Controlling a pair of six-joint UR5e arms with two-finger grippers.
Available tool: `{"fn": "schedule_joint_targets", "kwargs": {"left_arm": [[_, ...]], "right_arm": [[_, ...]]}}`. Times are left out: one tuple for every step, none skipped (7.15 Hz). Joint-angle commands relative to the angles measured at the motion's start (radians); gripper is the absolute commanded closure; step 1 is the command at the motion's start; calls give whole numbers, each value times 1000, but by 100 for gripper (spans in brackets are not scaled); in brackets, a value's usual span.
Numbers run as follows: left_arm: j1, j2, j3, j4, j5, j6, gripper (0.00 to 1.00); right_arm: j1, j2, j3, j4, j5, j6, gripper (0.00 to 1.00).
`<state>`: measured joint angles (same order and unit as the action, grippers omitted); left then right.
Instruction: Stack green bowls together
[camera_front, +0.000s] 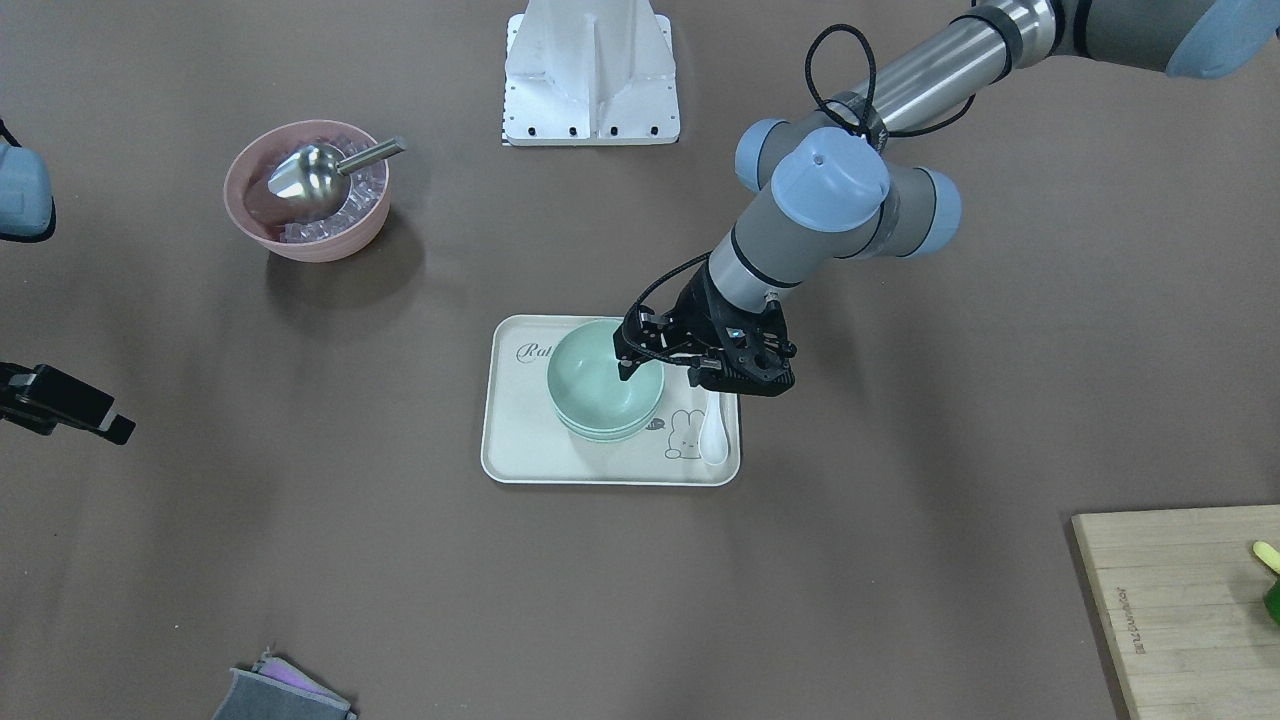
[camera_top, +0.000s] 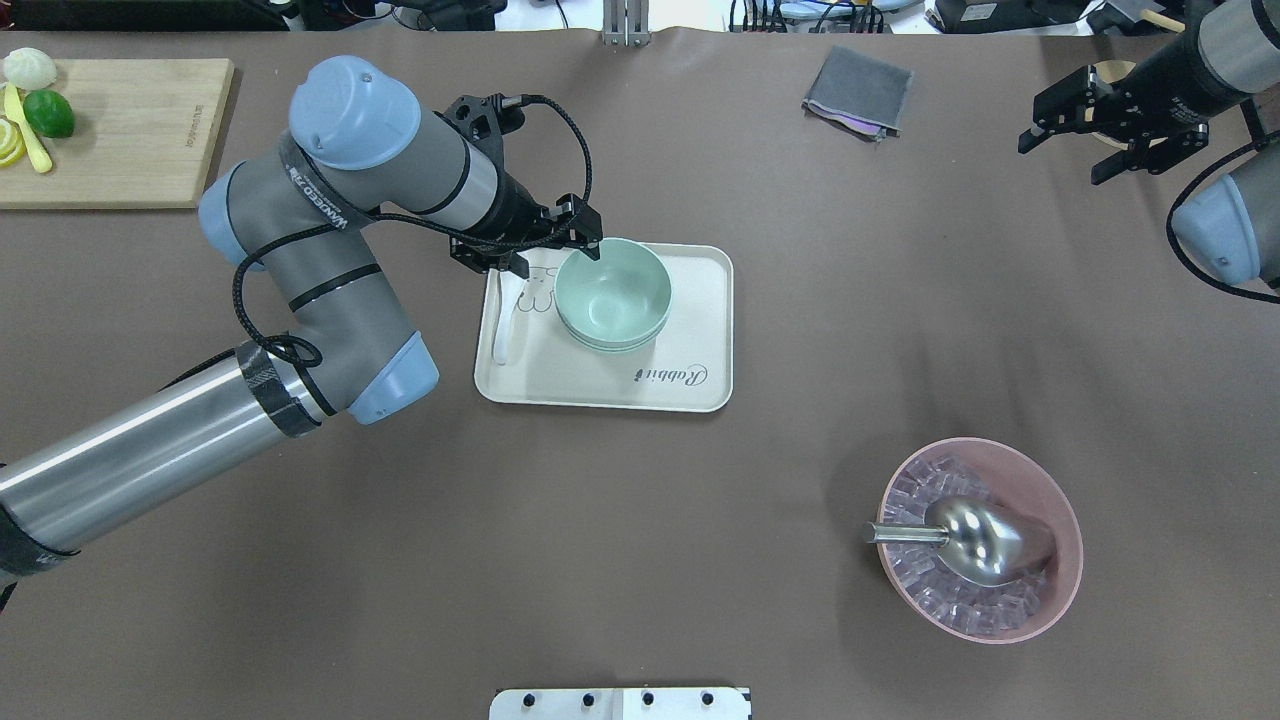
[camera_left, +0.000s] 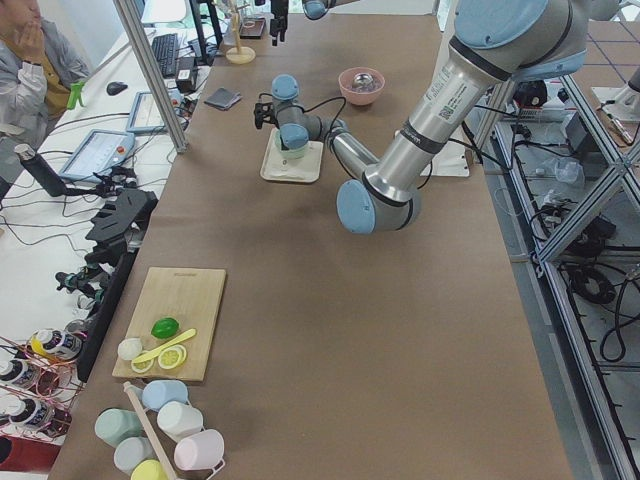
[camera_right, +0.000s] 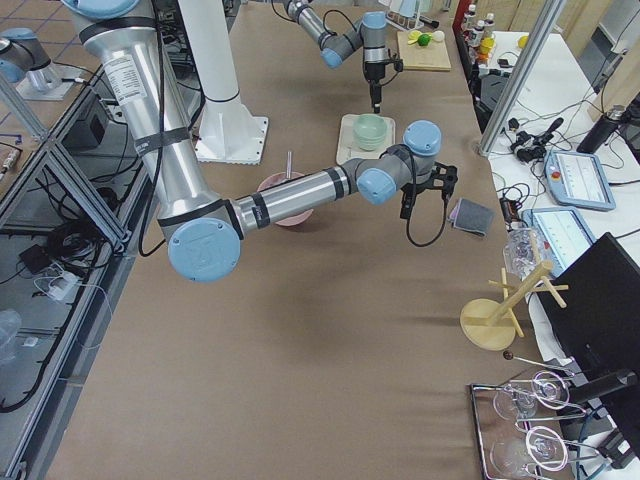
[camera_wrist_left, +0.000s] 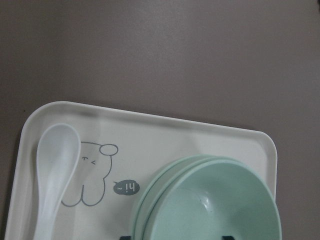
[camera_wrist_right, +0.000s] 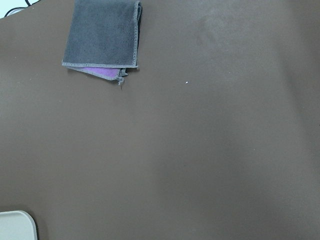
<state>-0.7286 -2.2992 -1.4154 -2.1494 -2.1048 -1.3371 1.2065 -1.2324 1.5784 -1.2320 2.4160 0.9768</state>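
My left gripper (camera_front: 663, 376) hangs at the edge of the green bowls (camera_top: 612, 292), fingers (camera_front: 627, 368) apart. One tip is above the top bowl and the other is outside the rim, over the tray (camera_top: 700, 330). The spread tips clamp nothing.

In the left wrist view I count three thin rims, one nested inside the next, making a single stack of three bowls. The bowls are round, so they have no long side. All three mouths face straight up and the stack stands upright. They are pale mint green, matte and plain, with a smooth, bare inside.

In the overhead view the stack sits on the upper middle part of the one cream tray, just left of the frame's centre. One white spoon (camera_top: 508, 325) lies along the tray's left edge, beside the stack but apart from it, with its length running up and down the frame.

My right gripper (camera_top: 1062, 155) hangs at the upper right of that frame, fingers spread and holding nothing.

At lower right stands one pink bowl (camera_top: 1060, 600) of clear ice cubes, with one metal scoop (camera_top: 985, 540) in it. One folded grey cloth (camera_top: 858, 90) lies at the top of the frame, right of centre. One wooden cutting board (camera_top: 130, 130) occupies the upper left corner.
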Motion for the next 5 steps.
{"fn": "schedule_joint_targets", "kwargs": {"left_arm": [[-67, 71, -58, 5, -91, 9, 1], [-112, 111, -60, 23, -144, 45, 1], [-173, 156, -89, 102, -185, 182, 1], [-230, 177, -170, 290, -216, 381, 1], [-277, 252, -285, 477, -216, 596, 1]], "right_arm": [[18, -7, -3, -3, -1, -32, 0], [42, -24, -2, -41, -3, -131, 0], [88, -22, 0, -125, -3, -265, 0], [138, -22, 0, -206, -6, -403, 0], [189, -22, 0, -290, -11, -529, 0]]}}
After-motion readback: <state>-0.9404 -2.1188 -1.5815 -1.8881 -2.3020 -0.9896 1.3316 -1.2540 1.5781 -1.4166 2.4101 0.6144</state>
